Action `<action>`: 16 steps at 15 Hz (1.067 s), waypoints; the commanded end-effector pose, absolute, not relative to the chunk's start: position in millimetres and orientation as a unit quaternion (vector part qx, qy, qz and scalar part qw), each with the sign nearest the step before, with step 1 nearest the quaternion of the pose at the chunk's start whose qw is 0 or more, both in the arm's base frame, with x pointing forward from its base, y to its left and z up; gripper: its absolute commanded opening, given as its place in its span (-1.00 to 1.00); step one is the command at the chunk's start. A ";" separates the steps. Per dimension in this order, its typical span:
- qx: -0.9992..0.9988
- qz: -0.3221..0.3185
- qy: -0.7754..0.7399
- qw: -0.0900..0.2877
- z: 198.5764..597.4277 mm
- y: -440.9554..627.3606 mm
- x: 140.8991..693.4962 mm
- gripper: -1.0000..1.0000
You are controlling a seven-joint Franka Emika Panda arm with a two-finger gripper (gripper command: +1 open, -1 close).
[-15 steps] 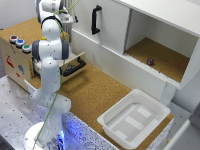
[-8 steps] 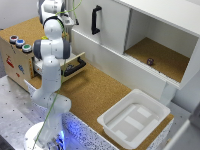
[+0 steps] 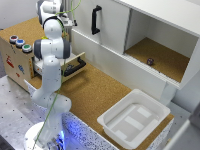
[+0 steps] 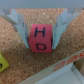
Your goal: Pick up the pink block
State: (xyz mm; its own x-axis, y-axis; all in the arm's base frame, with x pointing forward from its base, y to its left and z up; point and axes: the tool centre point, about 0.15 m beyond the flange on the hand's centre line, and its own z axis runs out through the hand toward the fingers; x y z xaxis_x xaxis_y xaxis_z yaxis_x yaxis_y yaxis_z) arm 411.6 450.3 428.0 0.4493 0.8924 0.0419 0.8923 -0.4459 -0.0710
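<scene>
In the wrist view a pink block (image 4: 40,38) with black letters H and D lies on a cork surface. My gripper (image 4: 41,41) straddles it, one finger (image 4: 23,34) on each side, close to its faces with a thin dark gap. The gripper is open and the block rests on the cork. In the exterior view the arm (image 3: 51,47) reaches up over the wooden cabinet at the exterior view's left, and both block and fingertips are hidden there behind the arm.
A yellow-green block (image 4: 2,62) lies near the pink one. A wooden edge with red markings (image 4: 65,66) runs beside it. The exterior view shows a wooden box with coloured buttons (image 3: 17,42), an open drawer (image 3: 72,66), a white bin (image 3: 135,119) and an open cupboard (image 3: 155,52).
</scene>
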 end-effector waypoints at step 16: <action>-0.943 -0.030 -0.331 0.027 477.2 293.4 362.3 -1.00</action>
State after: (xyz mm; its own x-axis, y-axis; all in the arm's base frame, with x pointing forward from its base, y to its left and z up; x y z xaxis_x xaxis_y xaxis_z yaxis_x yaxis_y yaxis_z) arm 402.7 354.0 493.3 0.7400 0.6711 -0.0461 0.6718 -0.7407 0.0008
